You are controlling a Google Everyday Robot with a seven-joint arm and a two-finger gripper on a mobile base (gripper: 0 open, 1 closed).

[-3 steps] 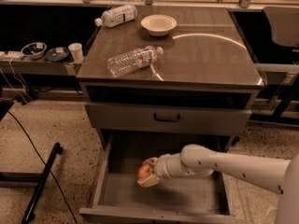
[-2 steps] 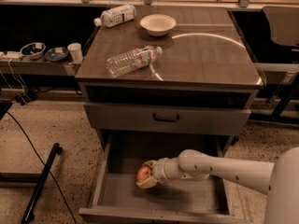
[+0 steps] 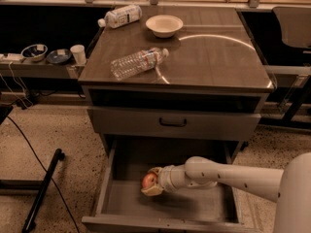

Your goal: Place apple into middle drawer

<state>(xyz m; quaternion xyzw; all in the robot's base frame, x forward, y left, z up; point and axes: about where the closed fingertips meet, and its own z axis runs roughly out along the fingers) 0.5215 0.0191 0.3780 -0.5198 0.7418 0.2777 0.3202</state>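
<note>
My gripper [image 3: 151, 183] is releasing the apple [image 3: 148, 180] low inside the open middle drawer [image 3: 194, 207], left of centre, with side walls flanking it and the shut handled drawer [image 3: 172, 123] sitting above; a clear bottle [image 3: 138, 63] and white bowl [image 3: 164, 25] are resting on the cabinet top [image 3: 218, 57].

- The gripper [image 3: 150, 183], fingers opening to release the apple [image 3: 148, 180], has sunk a touch lower into the middle drawer [image 3: 204, 208], nearer its floor and left of centre.
- The arm [image 3: 233, 176] behind it has dropped and lies flatter.
- The big white link [image 3: 296, 193] at the lower right has pushed further into view.
</note>
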